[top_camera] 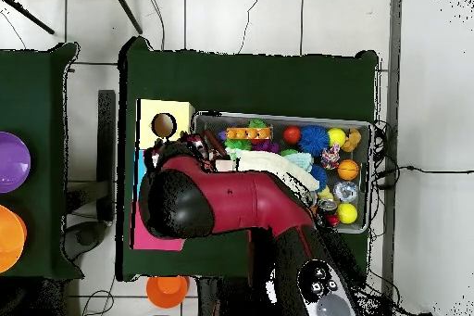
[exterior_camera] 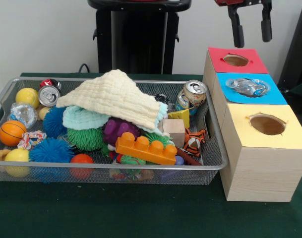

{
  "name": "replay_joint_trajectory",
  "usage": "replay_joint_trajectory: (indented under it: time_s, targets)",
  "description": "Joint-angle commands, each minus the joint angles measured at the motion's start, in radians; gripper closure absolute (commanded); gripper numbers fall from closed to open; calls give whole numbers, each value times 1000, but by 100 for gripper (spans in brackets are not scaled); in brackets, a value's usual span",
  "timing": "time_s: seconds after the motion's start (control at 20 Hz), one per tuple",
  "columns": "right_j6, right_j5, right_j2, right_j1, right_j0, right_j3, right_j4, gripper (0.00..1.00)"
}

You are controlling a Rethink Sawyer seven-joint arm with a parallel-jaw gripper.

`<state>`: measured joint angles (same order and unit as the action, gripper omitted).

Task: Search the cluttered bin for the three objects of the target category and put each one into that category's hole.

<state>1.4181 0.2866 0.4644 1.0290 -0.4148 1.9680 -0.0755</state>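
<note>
Front view: open fingers (exterior_camera: 250, 25) hang clear above the blue-surrounded hole (exterior_camera: 235, 60)

End effector (exterior_camera: 250, 27) cut off by top edge; arm (top_camera: 231, 203) hides blue box and red box (top_camera: 157, 238) overhead

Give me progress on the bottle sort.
Not finished: one crumpled bottle sits on the blue-surround hole, not the red hole, which looks empty. In hand: nothing; the gripper hangs open above the blue box. Left: one bottle shows in the bin; a third isn't visible.
</note>
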Motion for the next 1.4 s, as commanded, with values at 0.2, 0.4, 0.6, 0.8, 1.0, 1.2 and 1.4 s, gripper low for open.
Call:
replay_joint_trajectory:
  time_s: [0.2, 0.4, 0.6, 0.8, 1.0, 1.2, 1.4]
  targets:
    - [97, 83, -13, -65, 21, 50, -37, 0]
    - [99, 96, -28, -85, 36, 31, -39, 0]
    - [94, 149, -52, -88, 56, 15, -41, 0]
    - [84, 245, -86, -98, 82, -15, -48, 0]
    - [74, 306, -104, -107, 99, -33, -58, 100]
    - [62, 359, -105, -112, 106, -39, -64, 100]
    - [44, 378, -83, -123, 92, -36, -60, 100]
